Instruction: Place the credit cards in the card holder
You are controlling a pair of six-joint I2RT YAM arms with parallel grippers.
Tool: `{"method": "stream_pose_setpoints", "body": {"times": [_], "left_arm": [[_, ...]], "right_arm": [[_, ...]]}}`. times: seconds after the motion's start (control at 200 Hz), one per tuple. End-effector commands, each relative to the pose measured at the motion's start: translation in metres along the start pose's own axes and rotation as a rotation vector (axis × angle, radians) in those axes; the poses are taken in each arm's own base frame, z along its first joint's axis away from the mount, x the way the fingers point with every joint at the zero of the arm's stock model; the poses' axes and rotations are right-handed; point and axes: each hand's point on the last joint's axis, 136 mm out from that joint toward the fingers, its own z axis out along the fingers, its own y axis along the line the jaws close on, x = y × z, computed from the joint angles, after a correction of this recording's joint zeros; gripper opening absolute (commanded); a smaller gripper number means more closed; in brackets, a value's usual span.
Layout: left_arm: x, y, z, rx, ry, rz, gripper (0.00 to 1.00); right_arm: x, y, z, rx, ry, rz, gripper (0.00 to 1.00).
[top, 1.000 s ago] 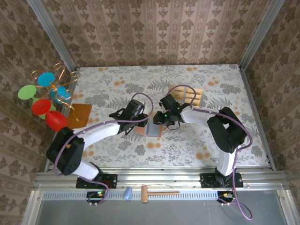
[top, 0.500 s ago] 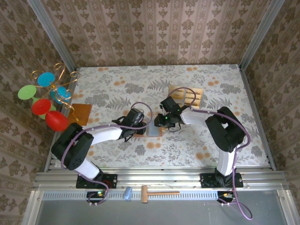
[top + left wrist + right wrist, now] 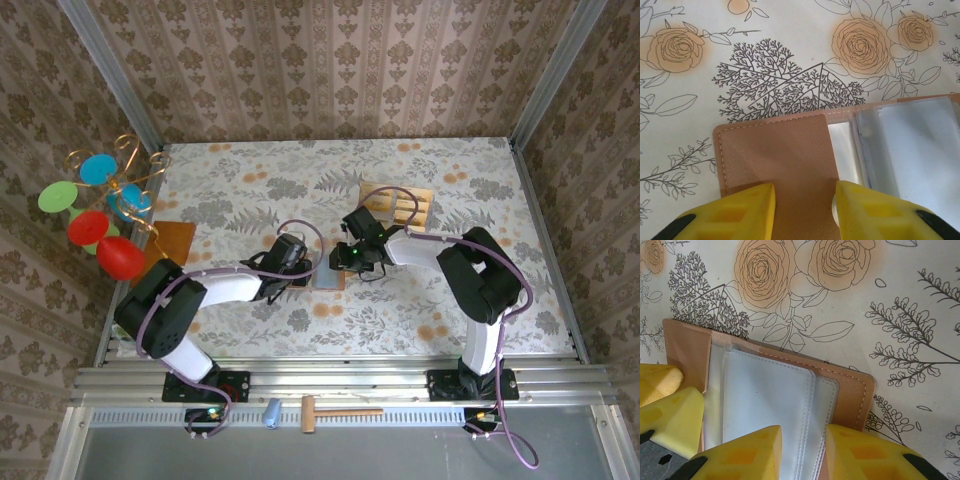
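Holder (image 3: 852,390): spread open for cards (image 3: 408,207).
Left fingers (image 3: 737,212): apart, seemingly pinning flap (image 3: 775,150) flat.
Right fingers (image 3: 742,455): apart, over sleeves (image 3: 765,400).

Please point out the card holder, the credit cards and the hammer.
card holder (image 3: 775,155), left wrist view, on its brown flap.
credit cards (image 3: 418,208), top external view, on the right side of the group.
hammer (image 3: 350,411), top external view, on its wooden handle.

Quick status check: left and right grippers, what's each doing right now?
Left gripper: open, fingers apart over the card holder flap, no grip visible.
Right gripper: open, fingers apart over its clear sleeves, nothing held.
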Motion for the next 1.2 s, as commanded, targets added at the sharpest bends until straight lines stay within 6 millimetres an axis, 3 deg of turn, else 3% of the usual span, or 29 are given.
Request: {"method": "stream_pose_setpoints", "body": {"times": [0.0,0.18,0.285,0.62,0.895,1.02,1.195], "left_arm": [[0.007,-0.001,-0.008,0.015,0.039,0.01,0.41],[-0.022,-0.007,-0.033,0.017,-0.011,0.046,0.48],[-0.028,-0.002,-0.042,-0.009,-0.008,0.06,0.49],[-0.011,0.007,-0.035,-0.038,0.051,0.087,0.36],[-0.02,-0.007,-0.039,0.001,0.02,0.094,0.34],[-0.012,-0.004,-0.034,-0.005,0.045,0.094,0.27],[0.0,-0.002,-0.026,0.0,0.066,0.079,0.25]], "right_arm": [[-0.002,0.006,-0.007,-0.013,-0.002,0.008,0.31],[-0.015,0.024,-0.026,-0.048,-0.038,-0.013,0.31],[-0.019,0.03,-0.03,-0.06,-0.043,-0.023,0.31],[-0.017,0.031,-0.013,-0.066,-0.003,-0.022,0.29],[-0.009,0.021,0.003,-0.052,0.027,-0.012,0.26],[-0.006,0.018,0.009,-0.049,0.038,-0.004,0.25],[-0.003,0.013,0.013,-0.039,0.046,0.004,0.24]]}}
